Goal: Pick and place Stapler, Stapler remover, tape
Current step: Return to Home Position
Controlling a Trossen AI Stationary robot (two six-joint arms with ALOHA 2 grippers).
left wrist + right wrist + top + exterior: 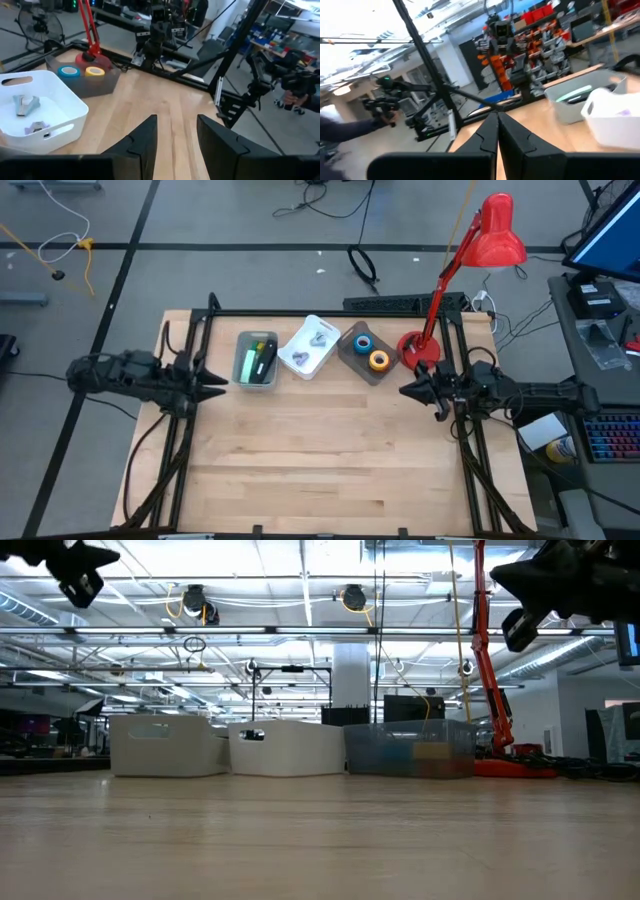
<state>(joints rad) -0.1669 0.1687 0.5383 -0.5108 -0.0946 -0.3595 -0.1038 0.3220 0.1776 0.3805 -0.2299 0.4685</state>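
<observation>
Firstly, left gripper [220, 386]: at the table's left edge, raised above the wood, pointing toward the table's middle; the left wrist view shows its two dark fingers [145, 137] apart, with bare wood in the gap.
Right gripper [404, 391]: at the table's right edge, raised, pointing toward the middle; the right wrist view shows its fingers [487, 135] pressed together with nothing between them.
Light wooden table [320, 470]: planked top in a black frame, with three bins in a row along the far edge.
Grey translucent bin [241, 355]: leftmost of the row; the green and black staplers [260, 360] lie in it, details too small to tell.
White plastic bin [65, 107]: middle of the row, just beside the grey one; two pale staple removers [25, 103] lie on its floor, a little apart.
Dark translucent bin [95, 86]: rightmost of the row; it holds the tape.
Blue tape roll [363, 341]: flat in the dark bin, on the farther side.
Orange tape roll [379, 360]: flat in the same bin, just beside the blue one.
Red desk lamp [497, 240]: round base at the far right corner, beside the dark bin; the arm slants away to the right.
</observation>
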